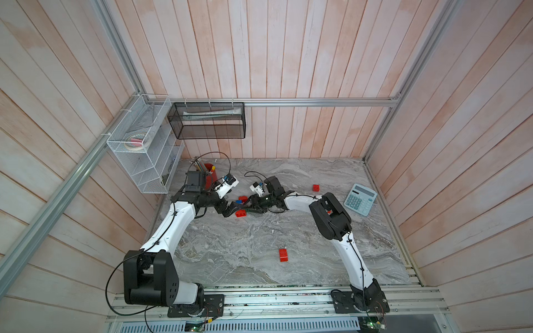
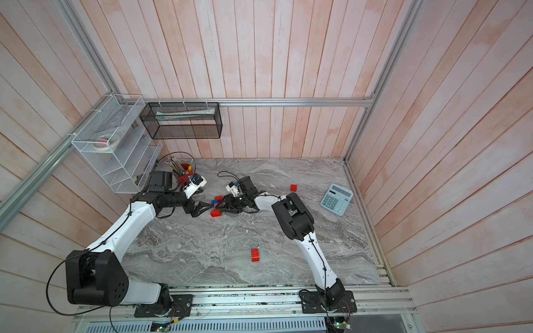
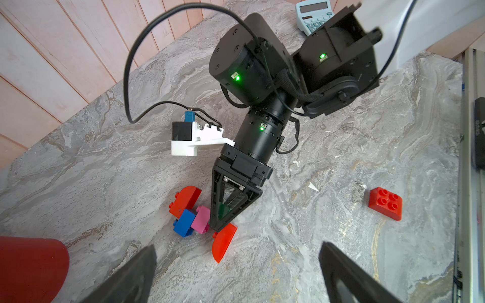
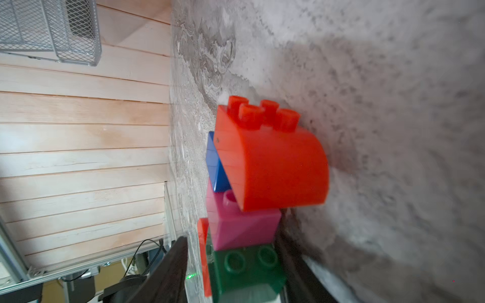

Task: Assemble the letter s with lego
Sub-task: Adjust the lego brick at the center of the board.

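A joined lego cluster lies at mid-table between both arms: a curved red brick (image 4: 273, 168), a blue brick (image 3: 184, 223), a pink brick (image 4: 244, 230) and a dark green brick (image 4: 246, 270), with another curved red brick (image 3: 223, 242) beside them. My right gripper (image 4: 232, 251) straddles the green brick; one finger rests against it, the other stands off with a gap, so it is open. My left gripper (image 3: 237, 265) is wide open and empty, just short of the cluster (image 1: 240, 206). Loose red bricks lie near the front (image 1: 283, 255) and at the back right (image 1: 316, 188).
A light blue calculator (image 1: 360, 199) lies at the right side of the marble table (image 1: 259, 239). A red pencil cup (image 1: 210, 170) stands behind my left arm. A white wire rack (image 1: 144, 144) and a black mesh basket (image 1: 207, 119) hang on the back-left walls.
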Controlling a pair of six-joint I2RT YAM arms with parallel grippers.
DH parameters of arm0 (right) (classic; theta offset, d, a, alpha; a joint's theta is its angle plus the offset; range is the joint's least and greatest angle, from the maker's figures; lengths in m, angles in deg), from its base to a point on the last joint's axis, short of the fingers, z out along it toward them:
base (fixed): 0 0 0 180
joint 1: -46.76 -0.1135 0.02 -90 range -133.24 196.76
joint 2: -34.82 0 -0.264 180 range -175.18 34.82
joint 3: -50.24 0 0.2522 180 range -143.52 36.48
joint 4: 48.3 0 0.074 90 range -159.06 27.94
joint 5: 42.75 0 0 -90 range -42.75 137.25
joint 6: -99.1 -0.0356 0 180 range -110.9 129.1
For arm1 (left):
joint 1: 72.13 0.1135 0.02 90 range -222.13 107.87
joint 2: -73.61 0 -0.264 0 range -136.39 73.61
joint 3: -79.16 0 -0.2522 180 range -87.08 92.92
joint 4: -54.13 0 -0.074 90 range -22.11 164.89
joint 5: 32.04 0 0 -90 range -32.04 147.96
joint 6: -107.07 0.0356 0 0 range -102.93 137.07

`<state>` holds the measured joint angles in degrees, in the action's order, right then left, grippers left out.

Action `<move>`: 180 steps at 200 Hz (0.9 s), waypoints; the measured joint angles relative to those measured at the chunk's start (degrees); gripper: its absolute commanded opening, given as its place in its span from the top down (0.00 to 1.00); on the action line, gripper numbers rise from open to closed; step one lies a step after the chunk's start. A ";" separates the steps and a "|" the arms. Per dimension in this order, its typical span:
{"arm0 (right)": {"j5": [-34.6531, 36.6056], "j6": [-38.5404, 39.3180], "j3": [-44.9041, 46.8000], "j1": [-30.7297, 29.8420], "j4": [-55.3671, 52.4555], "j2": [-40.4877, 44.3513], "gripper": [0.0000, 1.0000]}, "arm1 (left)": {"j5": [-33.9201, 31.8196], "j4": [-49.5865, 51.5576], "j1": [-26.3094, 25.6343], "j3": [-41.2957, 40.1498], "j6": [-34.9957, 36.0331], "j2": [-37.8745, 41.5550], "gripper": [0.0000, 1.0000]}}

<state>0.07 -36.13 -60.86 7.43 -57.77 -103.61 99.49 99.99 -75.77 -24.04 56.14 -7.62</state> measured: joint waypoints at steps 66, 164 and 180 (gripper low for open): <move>11.23 5.42 0.11 -2.29 -7.02 3.74 0.40 | 0.00 -3.21 0.00 -3.67 -2.01 1.66 0.00; 17.03 9.29 3.80 -2.69 -11.23 9.46 0.36 | -1.90 -6.84 0.00 -4.63 -9.42 4.15 0.00; 17.59 10.29 6.32 -2.05 -11.43 12.28 0.35 | -2.86 -7.45 0.00 -4.63 -10.97 4.76 0.00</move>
<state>17.67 -25.84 -54.55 5.38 -69.20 -91.33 96.63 92.53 -75.77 -28.67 45.17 -2.86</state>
